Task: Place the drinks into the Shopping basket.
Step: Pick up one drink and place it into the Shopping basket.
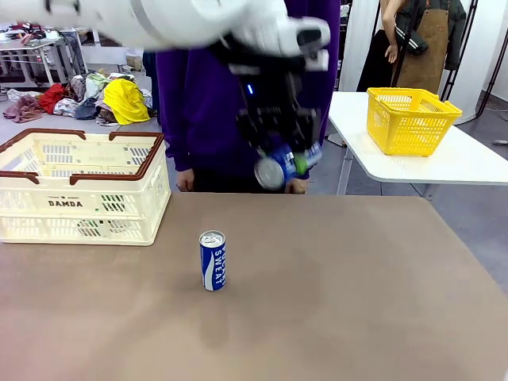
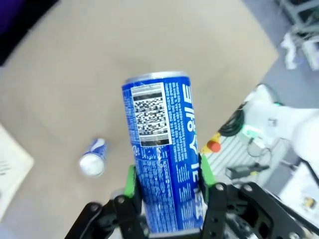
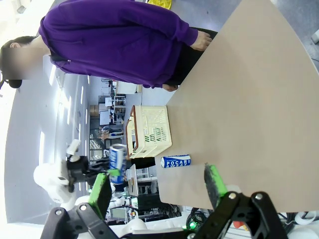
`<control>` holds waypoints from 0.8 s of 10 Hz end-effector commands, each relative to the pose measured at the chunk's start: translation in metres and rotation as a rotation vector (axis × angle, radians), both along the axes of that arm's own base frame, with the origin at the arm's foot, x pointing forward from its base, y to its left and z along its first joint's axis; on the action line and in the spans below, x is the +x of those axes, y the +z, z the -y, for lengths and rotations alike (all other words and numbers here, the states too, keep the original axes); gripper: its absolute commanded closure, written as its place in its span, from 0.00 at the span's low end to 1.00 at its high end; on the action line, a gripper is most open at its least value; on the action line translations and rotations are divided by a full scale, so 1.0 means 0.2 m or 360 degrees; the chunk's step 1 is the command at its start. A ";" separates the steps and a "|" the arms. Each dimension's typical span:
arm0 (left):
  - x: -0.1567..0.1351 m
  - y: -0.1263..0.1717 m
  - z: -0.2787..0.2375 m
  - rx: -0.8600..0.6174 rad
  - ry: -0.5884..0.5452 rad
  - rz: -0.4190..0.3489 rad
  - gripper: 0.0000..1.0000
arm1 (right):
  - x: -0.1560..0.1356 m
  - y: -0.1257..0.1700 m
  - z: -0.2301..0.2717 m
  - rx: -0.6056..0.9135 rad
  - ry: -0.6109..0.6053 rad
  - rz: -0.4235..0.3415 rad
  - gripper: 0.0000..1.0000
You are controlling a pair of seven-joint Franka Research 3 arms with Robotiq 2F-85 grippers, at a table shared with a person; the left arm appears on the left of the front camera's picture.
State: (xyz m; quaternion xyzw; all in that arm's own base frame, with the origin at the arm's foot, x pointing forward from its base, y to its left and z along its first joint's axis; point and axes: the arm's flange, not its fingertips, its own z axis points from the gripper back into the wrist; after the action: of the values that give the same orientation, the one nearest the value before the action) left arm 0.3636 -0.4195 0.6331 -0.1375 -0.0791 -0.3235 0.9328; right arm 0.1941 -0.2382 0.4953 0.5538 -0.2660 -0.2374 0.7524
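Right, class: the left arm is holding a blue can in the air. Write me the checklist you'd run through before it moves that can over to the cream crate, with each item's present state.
1. Left gripper shut on the held blue metal drink can, green pads on both sides: ok.
2. Held can lifted off the brown table: ok.
3. Cream slatted shopping basket top open: ok.
4. Inside of basket free of things: cannot tell.
5. Second blue can stands upright on the table, apart from the basket: ok.
6. Right gripper open, holding nothing: ok.
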 end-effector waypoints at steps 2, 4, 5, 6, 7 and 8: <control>0.22 0.19 -0.39 -0.0026 0.0068 -0.0028 1.00 | 0.01 0.01 0.01 0.0002 0.0004 0.0060 0.00; 0.40 0.19 -0.89 -0.0129 0.0388 -0.0059 1.00 | 0.01 0.01 0.01 0.0002 0.0004 0.0060 0.00; 0.47 0.15 -1.14 -0.0176 0.0676 -0.0049 1.00 | 0.01 0.01 0.01 0.0002 0.0004 0.0060 0.00; 0.50 0.12 -1.40 -0.0240 0.0910 -0.0003 1.00 | 0.01 0.01 0.01 0.0002 0.0004 0.0060 0.00; 0.49 0.11 -1.68 -0.0327 0.1074 0.0030 1.00 | 0.01 0.01 0.01 0.0002 0.0004 0.0060 0.00; 0.48 0.07 -1.88 -0.0388 0.1113 -0.0004 1.00 | 0.01 0.01 0.01 0.0002 0.0004 0.0060 0.00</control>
State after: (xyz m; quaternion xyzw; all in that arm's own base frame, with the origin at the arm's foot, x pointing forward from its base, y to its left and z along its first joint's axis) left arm 0.4790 -0.0489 0.6562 -0.1867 -0.1327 0.0149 0.9733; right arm 0.1939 -0.2384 0.4951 0.5538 -0.2660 -0.2379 0.7523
